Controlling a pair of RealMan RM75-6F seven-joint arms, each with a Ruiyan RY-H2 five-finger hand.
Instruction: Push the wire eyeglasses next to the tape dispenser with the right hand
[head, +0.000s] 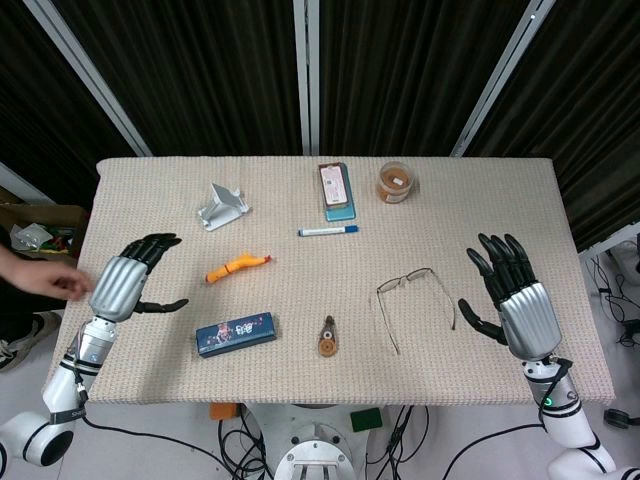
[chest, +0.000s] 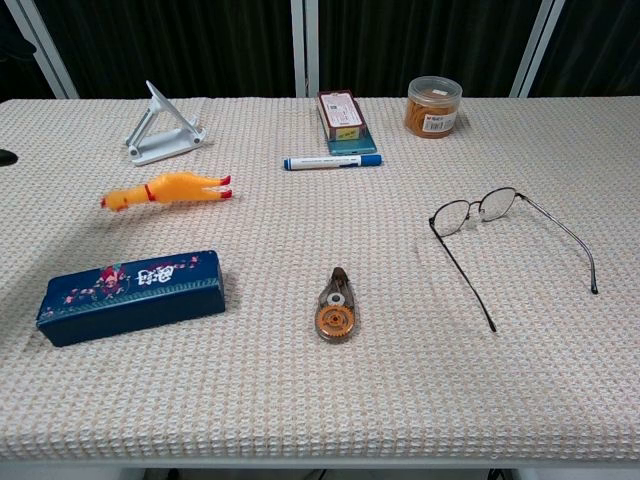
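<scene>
On the right half of the woven table (head: 150, 180), the wire eyeglasses (chest: 505, 235) lay open with both temples spread, well apart from the tape dispenser (chest: 336, 307) to their left. Your right hand (head: 512, 293) waited just beside them, fingers spread and holding nothing; the left hand (head: 128, 280) was spread too. The frame looked light and thin and could bend or catch the cloth, so you would push low on the right temple. The room between was free.
</scene>
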